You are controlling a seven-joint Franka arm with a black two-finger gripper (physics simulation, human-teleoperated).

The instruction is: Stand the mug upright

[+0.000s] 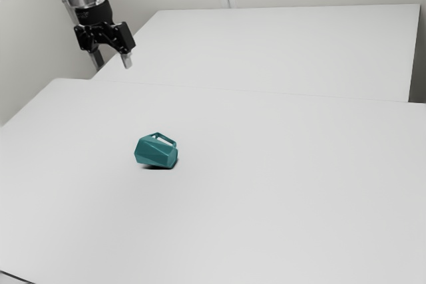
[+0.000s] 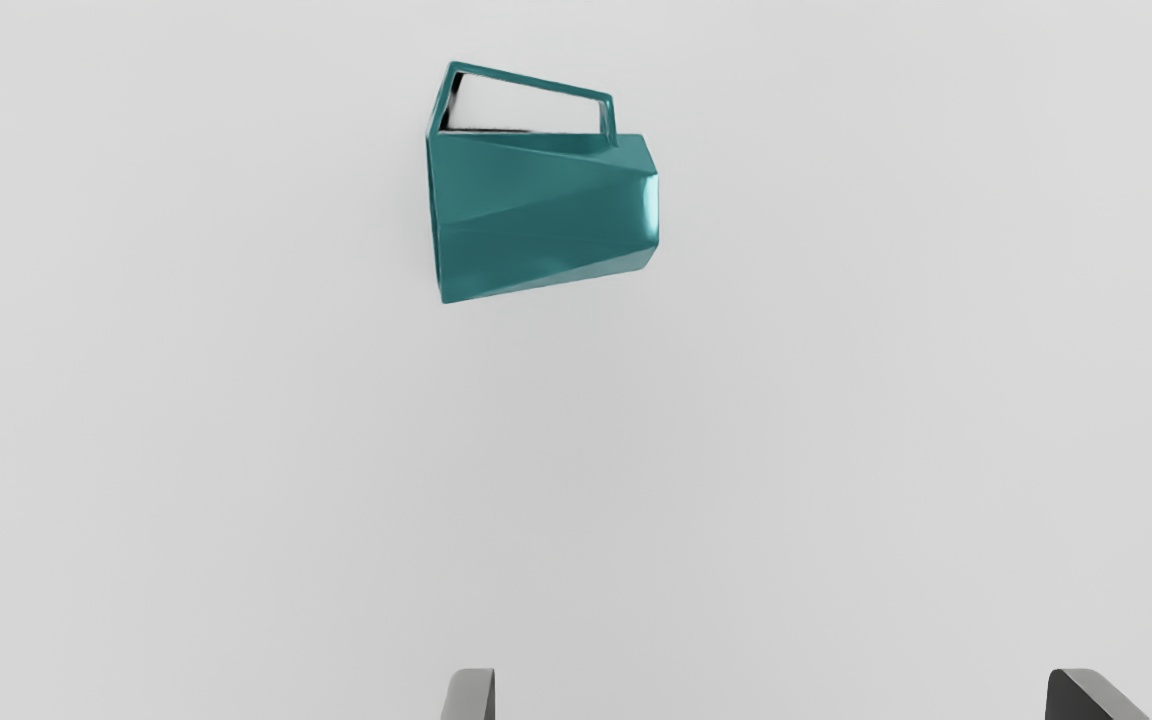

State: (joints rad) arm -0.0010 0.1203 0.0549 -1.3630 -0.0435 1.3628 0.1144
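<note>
Your gripper is at the upper left of the exterior view, above the table and well apart from the mug, its fingers spread wide with nothing between them. You have the teal mug left of centre in that view, lying on its side on the tabletop, its base toward the exterior view's right. Its handle shows along one side.

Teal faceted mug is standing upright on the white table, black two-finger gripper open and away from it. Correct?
Not upright: the exterior view shows the teal mug lying on its side on the white table. The rest stands: the black two-finger gripper is open and away from it.
</note>
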